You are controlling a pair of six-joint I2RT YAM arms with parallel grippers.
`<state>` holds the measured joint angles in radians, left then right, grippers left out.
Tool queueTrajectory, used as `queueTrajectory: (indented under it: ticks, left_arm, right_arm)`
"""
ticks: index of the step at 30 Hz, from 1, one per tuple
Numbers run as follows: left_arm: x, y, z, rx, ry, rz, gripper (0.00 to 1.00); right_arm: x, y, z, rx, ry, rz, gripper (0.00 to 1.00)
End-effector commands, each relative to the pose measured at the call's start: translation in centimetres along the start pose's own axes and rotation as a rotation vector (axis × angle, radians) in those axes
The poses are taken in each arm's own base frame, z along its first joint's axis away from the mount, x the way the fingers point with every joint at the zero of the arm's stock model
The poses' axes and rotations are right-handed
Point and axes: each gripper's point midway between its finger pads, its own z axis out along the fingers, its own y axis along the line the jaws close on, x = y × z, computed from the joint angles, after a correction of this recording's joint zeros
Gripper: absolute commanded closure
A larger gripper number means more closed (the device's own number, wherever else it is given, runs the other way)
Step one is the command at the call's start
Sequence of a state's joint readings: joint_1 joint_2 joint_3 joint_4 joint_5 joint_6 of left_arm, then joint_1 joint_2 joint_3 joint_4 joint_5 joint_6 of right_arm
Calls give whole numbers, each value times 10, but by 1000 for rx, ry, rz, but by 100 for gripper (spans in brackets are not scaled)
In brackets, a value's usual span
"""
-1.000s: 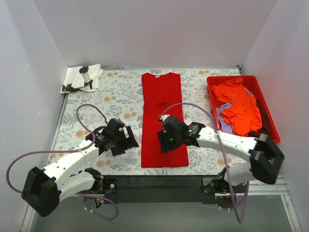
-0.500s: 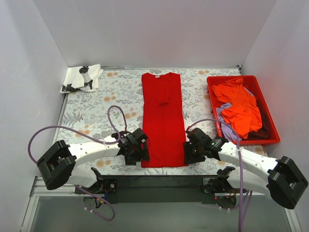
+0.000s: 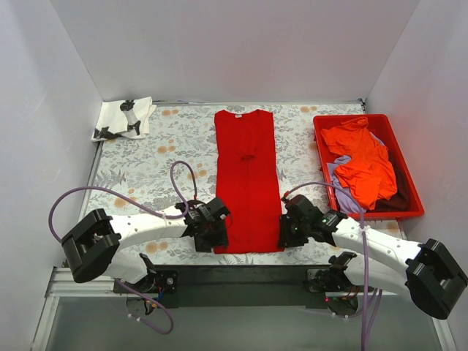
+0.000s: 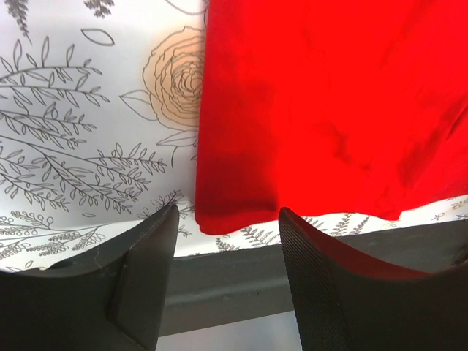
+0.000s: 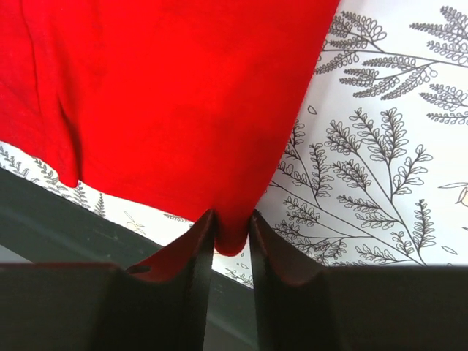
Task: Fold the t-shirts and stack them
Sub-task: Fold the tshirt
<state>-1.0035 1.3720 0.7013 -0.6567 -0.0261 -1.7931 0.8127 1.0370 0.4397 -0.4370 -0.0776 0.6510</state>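
The floral tabletop (image 3: 168, 153) carries a red t-shirt (image 3: 247, 175) at its middle, already narrowed to a long strip, so the crosswise folds look still to come. The red tray (image 3: 412, 191) at the right holds an unfolded heap, with an orange shirt (image 3: 362, 161) on top of lavender (image 3: 338, 175) and dark cloth. A white printed shirt (image 3: 124, 118) lies folded in the far left corner, seemingly finished. The right claw (image 5: 232, 223) pinches the strip's near right corner; the left claw (image 4: 227, 219) gapes wide around the near left corner, gripping nothing
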Motion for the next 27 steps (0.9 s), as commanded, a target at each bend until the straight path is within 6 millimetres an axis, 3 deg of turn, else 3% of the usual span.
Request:
queueTrajectory:
  ticks: [1, 9, 15, 23, 26, 27]
  left_arm:
    - [2, 3, -1, -27, -4, -15, 45]
    - [4, 8, 7, -63, 15, -6, 51]
    - [9, 10, 11, -79, 39, 5, 61]
    - [6, 16, 14, -117, 16, 1, 62]
    - [5, 20, 17, -138, 9, 4, 71]
    - [6, 24, 19, -155, 12, 4, 81]
  right_arm:
    - [33, -30, 4, 96, 83, 31, 70]
    - [38, -35, 5, 119, 111, 31, 82]
    - [36, -35, 5, 119, 110, 20, 85]
    - [37, -35, 6, 118, 114, 13, 86]
    - [38, -36, 6, 121, 116, 8, 94]
    - [38, -36, 6, 122, 116, 7, 98]
